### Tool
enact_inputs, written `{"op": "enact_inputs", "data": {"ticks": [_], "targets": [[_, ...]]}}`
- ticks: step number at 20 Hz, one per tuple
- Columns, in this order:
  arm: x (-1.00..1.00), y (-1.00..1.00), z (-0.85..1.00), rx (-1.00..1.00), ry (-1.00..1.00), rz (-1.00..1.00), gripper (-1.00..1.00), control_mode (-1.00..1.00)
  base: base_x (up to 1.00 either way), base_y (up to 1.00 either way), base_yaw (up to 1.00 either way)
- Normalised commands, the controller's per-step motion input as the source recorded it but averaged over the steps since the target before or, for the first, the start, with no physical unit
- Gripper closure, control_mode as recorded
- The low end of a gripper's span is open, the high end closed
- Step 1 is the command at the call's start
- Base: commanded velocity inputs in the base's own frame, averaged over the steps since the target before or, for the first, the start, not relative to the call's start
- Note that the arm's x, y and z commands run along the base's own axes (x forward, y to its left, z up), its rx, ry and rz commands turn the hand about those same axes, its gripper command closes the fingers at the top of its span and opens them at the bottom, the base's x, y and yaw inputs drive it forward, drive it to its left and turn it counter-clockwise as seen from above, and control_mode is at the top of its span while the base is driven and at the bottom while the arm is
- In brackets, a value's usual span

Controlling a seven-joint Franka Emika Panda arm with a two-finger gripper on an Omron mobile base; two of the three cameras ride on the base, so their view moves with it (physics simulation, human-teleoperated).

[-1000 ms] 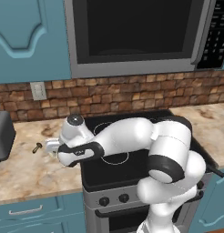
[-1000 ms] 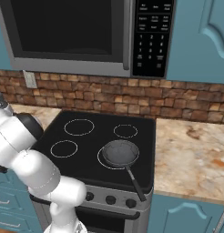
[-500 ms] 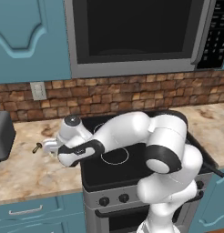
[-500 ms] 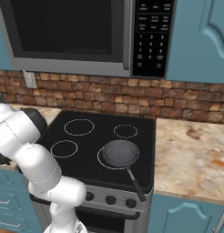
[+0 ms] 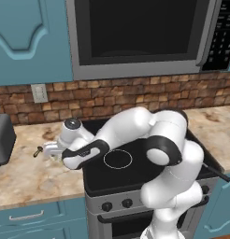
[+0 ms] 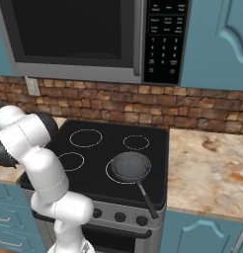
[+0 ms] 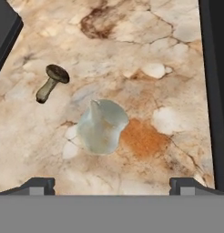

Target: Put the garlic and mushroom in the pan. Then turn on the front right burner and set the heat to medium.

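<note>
In the hand view the garlic (image 7: 102, 126), a pale lumpy bulb, lies on the marbled counter straight ahead of my open gripper (image 7: 111, 185), between the lines of the two fingertips (image 7: 37, 184) and clear of both. The brown mushroom (image 7: 51, 82) lies on its side up and to the left of it. From the left base view my gripper (image 5: 51, 154) hangs low over the counter left of the stove, beside the mushroom (image 5: 38, 151). The dark pan (image 6: 130, 165) sits on the front right burner (image 6: 111, 176), handle toward the front.
A dark toaster (image 5: 2, 140) stands on the counter left of the hand. The black cooktop edge (image 7: 216, 91) runs close on the right. Stove knobs (image 6: 118, 216) line the front panel. The microwave (image 5: 140, 32) hangs above, and bare counter (image 6: 207, 168) lies right of the stove.
The arm's elbow has swung up and left over the cooktop. The hand has stayed low over the counter by the mushroom, with only a slight shift.
</note>
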Motion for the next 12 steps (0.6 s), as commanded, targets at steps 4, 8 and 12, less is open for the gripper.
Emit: {"op": "enact_inputs", "data": {"ticks": [4,8,12], "targets": [[0.00,0.28,0.00,0.00,0.00,0.00,-1.00,-1.00,0.00,0.00,0.00],[0.00,0.21,-0.12,-0.01,-0.02,0.00,-1.00,-1.00,0.00,0.00,0.00],[0.00,0.09,-0.16,-0.06,-0.05,-0.01,-1.00,-1.00,0.00,0.00,0.00]]}}
